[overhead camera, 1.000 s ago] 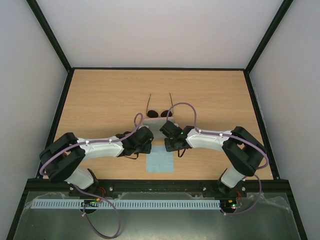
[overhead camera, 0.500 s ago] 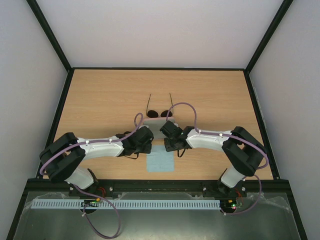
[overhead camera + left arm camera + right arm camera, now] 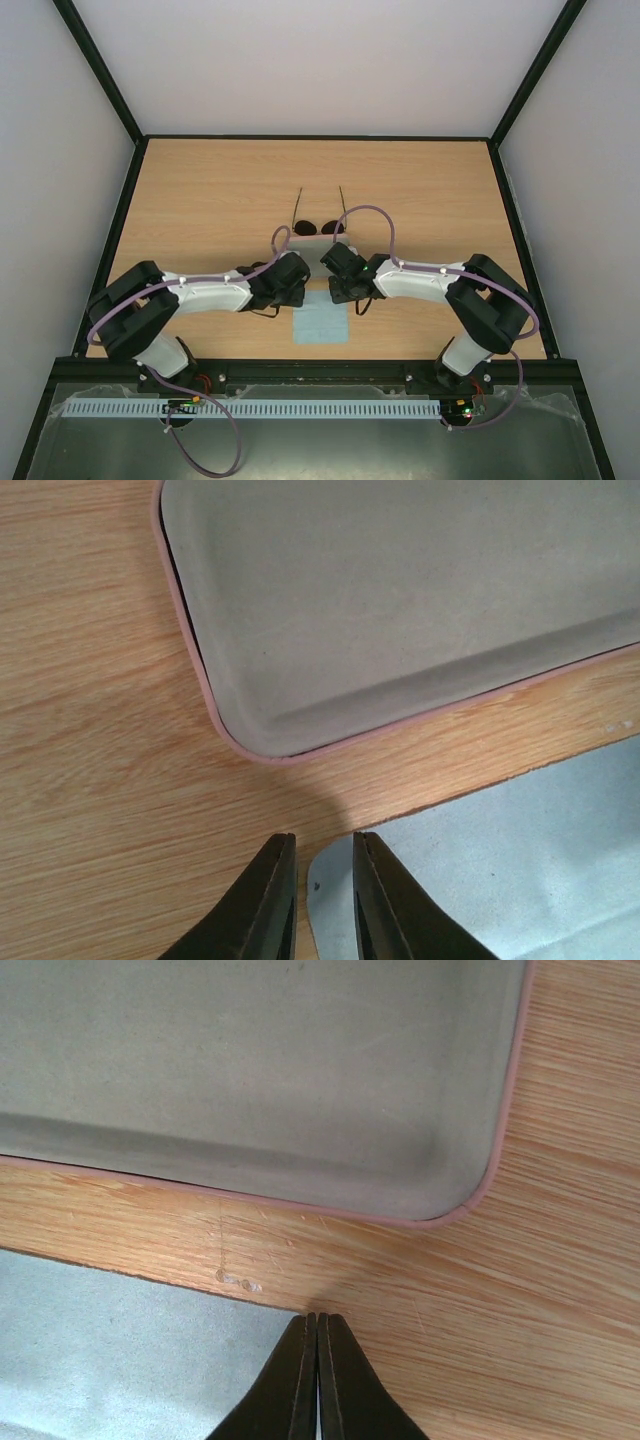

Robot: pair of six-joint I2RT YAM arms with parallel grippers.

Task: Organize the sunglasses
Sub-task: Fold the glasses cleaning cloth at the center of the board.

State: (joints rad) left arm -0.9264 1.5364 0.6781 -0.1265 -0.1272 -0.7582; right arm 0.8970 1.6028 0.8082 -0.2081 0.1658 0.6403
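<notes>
I see the sunglasses (image 3: 306, 227) lying mid-way across the pale wood counter (image 3: 200, 200) between white walls (image 3: 320, 60), just beyond the pink case (image 3: 400, 630), left jaws a sliver apart at a corner of the blue cloth (image 3: 520, 880), right jaws pressed together on nothing visible.

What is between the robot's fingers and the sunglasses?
The open pink rounded case with grey lining lies flat between the left fingers, the right fingers and the round dark-lensed wire sunglasses beyond it. Nothing else visible is in the way.
</notes>
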